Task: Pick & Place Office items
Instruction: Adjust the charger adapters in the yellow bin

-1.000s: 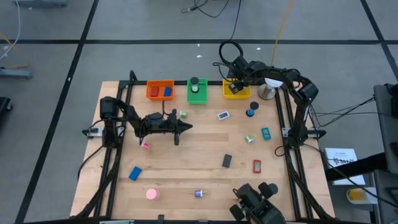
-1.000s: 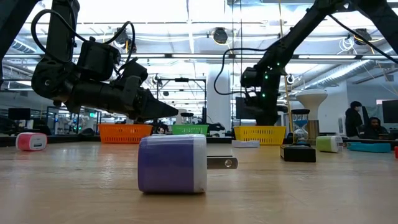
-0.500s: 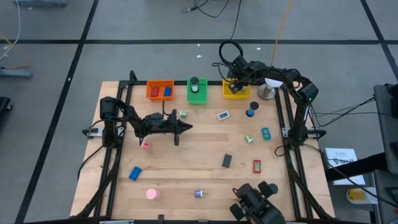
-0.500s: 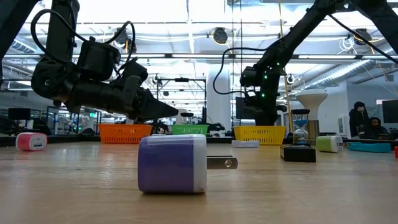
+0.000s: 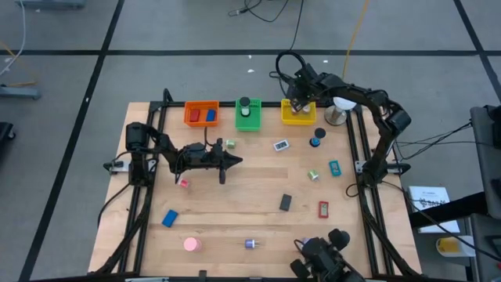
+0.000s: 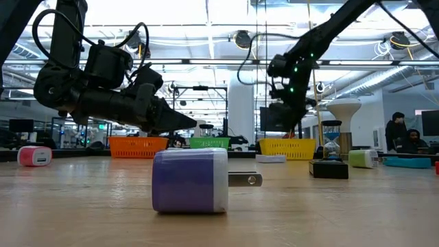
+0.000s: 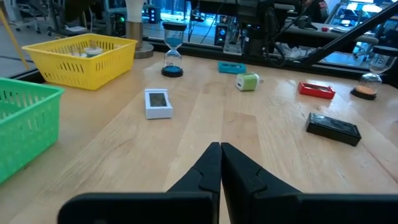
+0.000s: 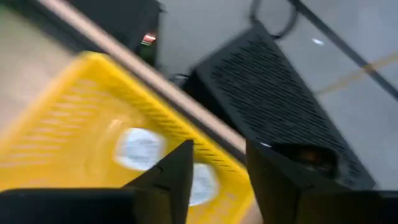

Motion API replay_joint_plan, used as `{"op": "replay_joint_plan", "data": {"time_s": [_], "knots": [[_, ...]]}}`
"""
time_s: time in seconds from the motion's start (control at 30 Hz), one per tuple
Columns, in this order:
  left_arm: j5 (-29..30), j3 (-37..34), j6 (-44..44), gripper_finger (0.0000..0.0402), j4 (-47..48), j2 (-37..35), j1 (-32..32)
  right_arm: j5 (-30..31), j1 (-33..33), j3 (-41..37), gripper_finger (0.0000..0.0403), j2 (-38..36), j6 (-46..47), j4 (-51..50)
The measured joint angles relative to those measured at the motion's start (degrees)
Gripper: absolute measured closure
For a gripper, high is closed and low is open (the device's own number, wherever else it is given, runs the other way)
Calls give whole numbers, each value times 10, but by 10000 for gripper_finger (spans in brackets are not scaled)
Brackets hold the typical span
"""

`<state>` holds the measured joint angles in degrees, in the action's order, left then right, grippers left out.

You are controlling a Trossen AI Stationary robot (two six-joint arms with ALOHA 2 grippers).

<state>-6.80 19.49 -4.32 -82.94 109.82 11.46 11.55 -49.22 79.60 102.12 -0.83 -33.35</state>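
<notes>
The right gripper hung over the yellow bin with fingers parted and empty, apparently at the drop-off step, while the left gripper waited clenched at mid-table; next came reaching for loose office items on the table.

Pale matt wood table; yellow bin latticed plastic; purple plug smooth plastic, shiny metal prongs.
</notes>
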Motion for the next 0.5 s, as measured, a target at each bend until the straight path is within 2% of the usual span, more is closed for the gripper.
{"op": "replay_joint_plan", "data": {"time_s": [0.17, 0.27, 0.33, 0.5], "knots": [[8, 0, 1, 394, 0, 0, 0, -67, 21, 0, 350, 1, 47, -3], [8, 0, 1, 399, 0, 0, 0, -68, 39, 1, 390, 17, 67, 15], [8, 0, 1, 393, 0, 0, 0, -69, 45, 0, 399, 28, 75, 15], [8, 0, -2, 393, 1, 0, 0, -71, 50, 0, 389, 61, 96, 14]]}}
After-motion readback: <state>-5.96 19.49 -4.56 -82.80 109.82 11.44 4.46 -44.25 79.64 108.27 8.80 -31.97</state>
